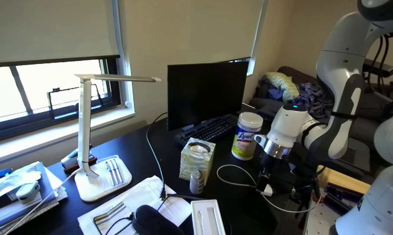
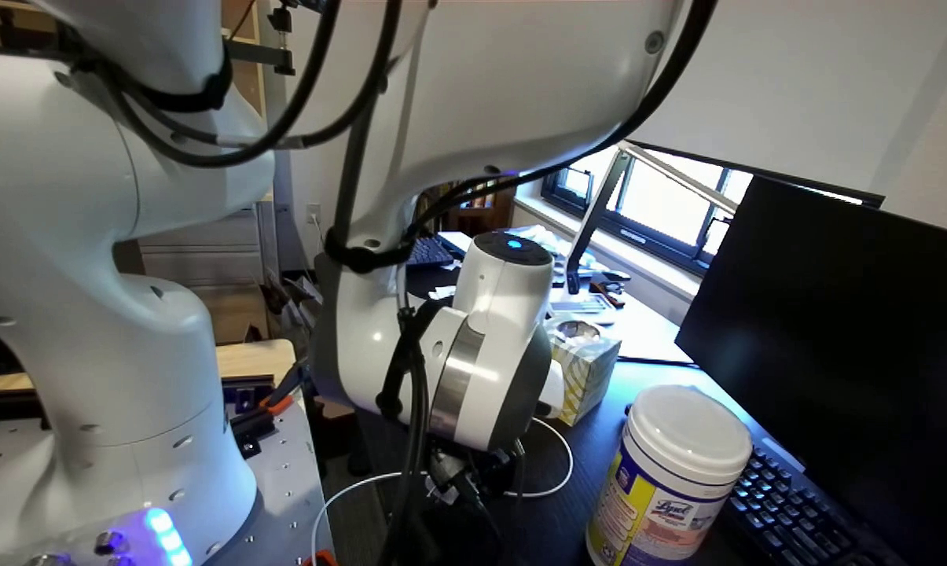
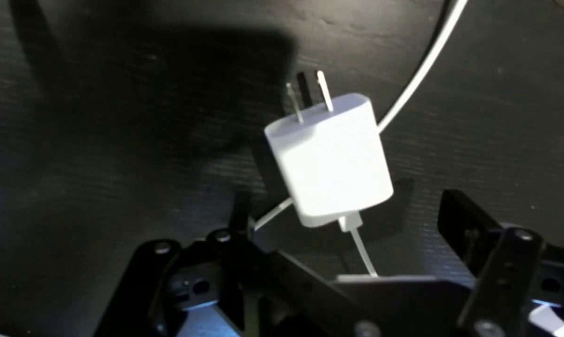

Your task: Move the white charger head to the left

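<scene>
The white charger head (image 3: 331,159) lies on the dark desk in the wrist view, its two metal prongs pointing up the picture. A white cable (image 3: 362,252) is plugged into its lower end. My gripper (image 3: 347,210) is open, with one finger on each side of the charger's lower end. No finger touches it in this view. In an exterior view the charger head (image 1: 267,190) shows beside the dark gripper fingers (image 1: 277,192), low over the desk. In an exterior view the gripper (image 2: 477,479) is partly behind the arm, and I cannot make out the charger there.
A Lysol canister (image 1: 247,136) stands near the wrist. A tissue box (image 1: 197,158), a small bottle (image 1: 196,181) and an open white box (image 1: 207,217) are on the desk. The cable lies in a loop beside the gripper. A monitor (image 1: 209,94) and keyboard (image 1: 212,129) stand behind.
</scene>
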